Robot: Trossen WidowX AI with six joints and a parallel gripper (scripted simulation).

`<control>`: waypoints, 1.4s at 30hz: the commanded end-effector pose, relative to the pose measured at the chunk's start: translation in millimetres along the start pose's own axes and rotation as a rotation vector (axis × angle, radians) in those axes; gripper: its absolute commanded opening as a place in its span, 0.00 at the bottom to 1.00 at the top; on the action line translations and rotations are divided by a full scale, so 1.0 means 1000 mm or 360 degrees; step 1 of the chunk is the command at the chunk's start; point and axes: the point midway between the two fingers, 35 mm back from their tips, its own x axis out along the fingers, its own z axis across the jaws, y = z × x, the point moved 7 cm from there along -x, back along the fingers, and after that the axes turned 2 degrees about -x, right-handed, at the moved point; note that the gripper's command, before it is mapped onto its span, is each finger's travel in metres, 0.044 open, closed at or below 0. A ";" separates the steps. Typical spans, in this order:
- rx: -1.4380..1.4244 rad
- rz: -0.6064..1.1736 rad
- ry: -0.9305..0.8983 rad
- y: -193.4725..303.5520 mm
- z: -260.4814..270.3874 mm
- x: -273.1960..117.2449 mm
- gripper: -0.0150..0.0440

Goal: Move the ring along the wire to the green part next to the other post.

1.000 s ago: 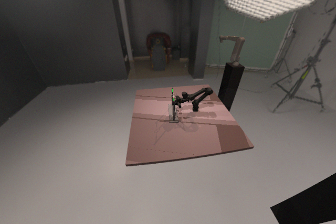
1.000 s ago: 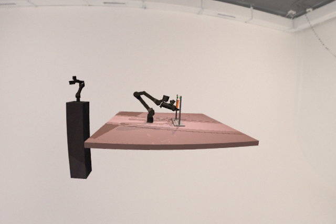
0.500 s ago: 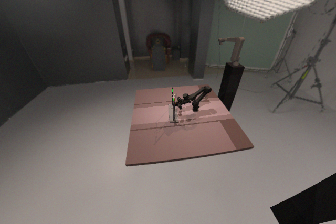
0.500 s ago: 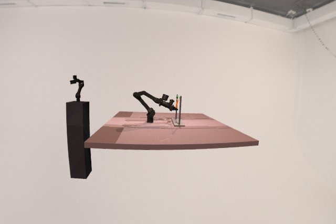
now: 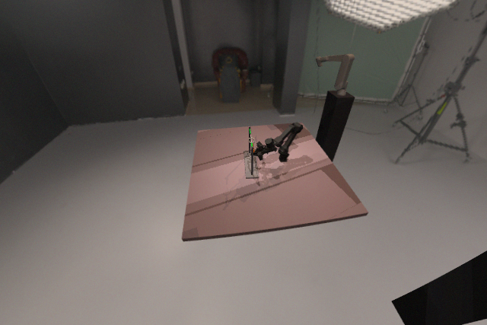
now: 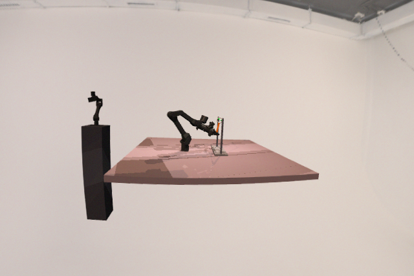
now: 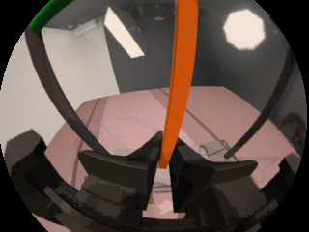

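Where the two posts stand, I have my tool (image 5: 256,152) (image 6: 217,133) (image 7: 164,134) pinching the orange handle (image 6: 218,127) (image 7: 182,72) low down, between the posts; ring above tool.

The pink counter (image 5: 275,207) (image 6: 213,179) (image 7: 116,116) carries directly a flat grey base plate (image 5: 247,175) (image 6: 224,154); the black robot arm (image 5: 291,141) (image 6: 178,124) also stands on it.
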 end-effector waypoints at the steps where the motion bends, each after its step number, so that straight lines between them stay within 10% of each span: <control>1: -0.0001 -0.0013 -0.0003 -0.004 0.005 0.001 0.00; 42: -0.0244 -0.0028 -0.0165 -0.001 0.022 0.000 0.00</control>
